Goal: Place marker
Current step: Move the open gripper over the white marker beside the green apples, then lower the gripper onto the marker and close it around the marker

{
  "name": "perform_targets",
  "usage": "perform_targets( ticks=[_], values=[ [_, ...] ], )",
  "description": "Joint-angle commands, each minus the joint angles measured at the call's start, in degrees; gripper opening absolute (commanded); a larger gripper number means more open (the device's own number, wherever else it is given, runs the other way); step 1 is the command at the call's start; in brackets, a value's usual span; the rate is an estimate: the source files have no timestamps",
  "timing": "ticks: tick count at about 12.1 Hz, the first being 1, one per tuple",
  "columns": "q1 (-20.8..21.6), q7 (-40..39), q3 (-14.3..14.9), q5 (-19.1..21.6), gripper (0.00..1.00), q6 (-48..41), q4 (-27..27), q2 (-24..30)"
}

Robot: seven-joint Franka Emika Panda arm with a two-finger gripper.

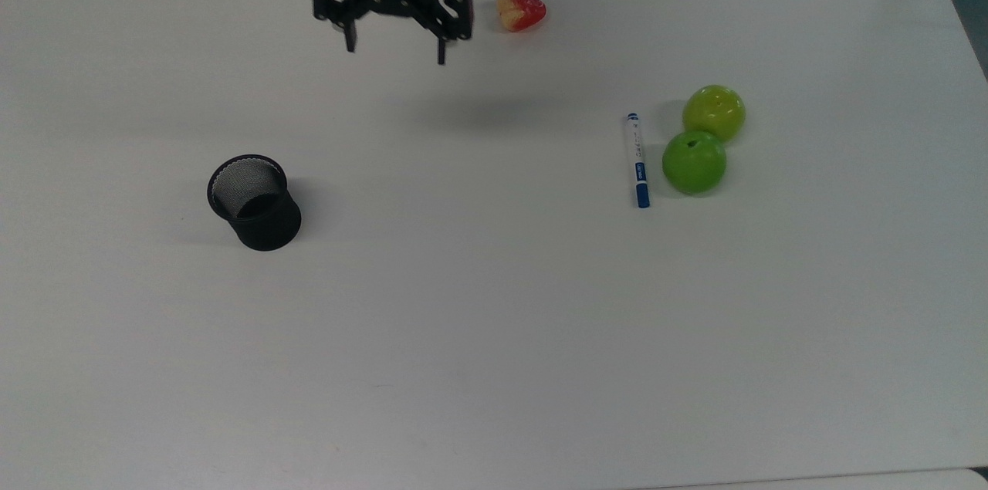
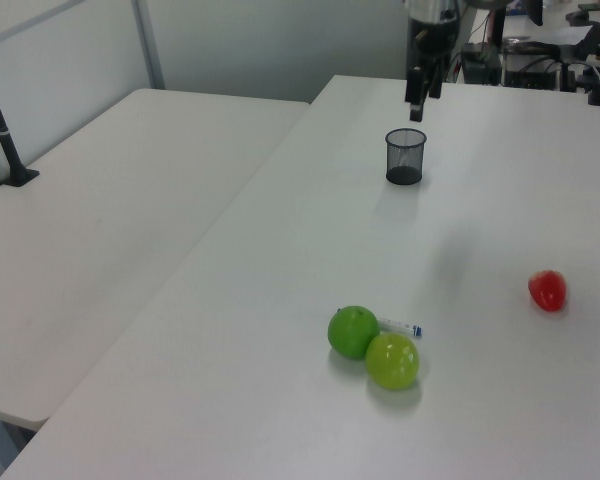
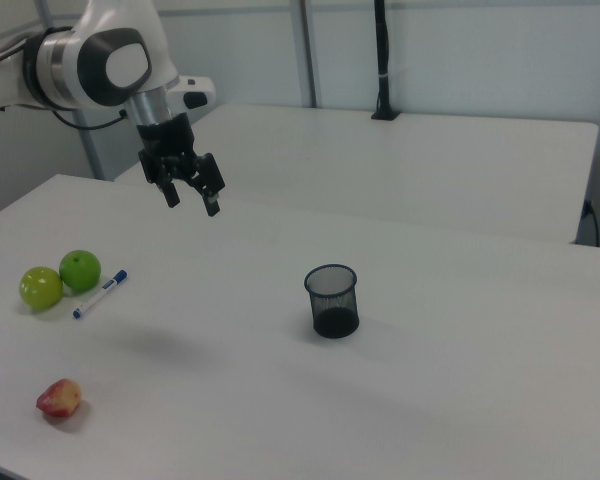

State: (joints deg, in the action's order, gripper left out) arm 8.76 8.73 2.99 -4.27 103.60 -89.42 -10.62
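1. Approaching the marker (image 1: 637, 160) is the step you have in hand: the gripper (image 1: 394, 54) hangs in the air above the bench (image 1: 494, 336) with its fingers (image 1: 350, 39) spread wide and empty. The marker lies flat on the bench, well apart from the fingers, toward the top view's right and lower down.

2. Watch the dark green apple (image 1: 694, 161). It sits just beside the marker's blue cap end, on the side away from the fingers, with the yellow-green apple (image 1: 714, 112) touching it. If you close across the barrel near the cap, the far finger may strike the apple and roll it, or nudge the marker out of line.

3. Align the fingers across the barrel, not along it. The barrel is slim and round; an off-centre or skewed closure would likely roll it away or pinch only one end, leaving it tilted in the grasp.

4. Descend with care. Stopping too high closes on nothing; going too low drives the fingertips into the bench.

5. Note the black mesh cup (image 1: 255, 201), well apart from the fingers on the opposite side from the marker. If it is the target, a tilted marker could catch its rim and tip it.

6. The red fruit (image 1: 520, 9) lies near the fingers; a low traverse could clip it.
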Motion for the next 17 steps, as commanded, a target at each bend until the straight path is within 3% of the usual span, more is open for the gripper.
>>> perform_targets(
  ticks=[1,4,11,17],
  values=[
    [1.2,3.9,-4.2,0.3,1.00,4.4,-0.6,-3.4],
    [2.0,9.1,-8.3,0.1,1.00,8.8,-0.7,-6.6],
    [10.8,18.8,-8.4,0.1,1.00,17.6,-0.4,-15.9],
    [12.9,22.6,-8.4,-1.0,1.00,23.5,-0.3,-21.5]
  ],
)
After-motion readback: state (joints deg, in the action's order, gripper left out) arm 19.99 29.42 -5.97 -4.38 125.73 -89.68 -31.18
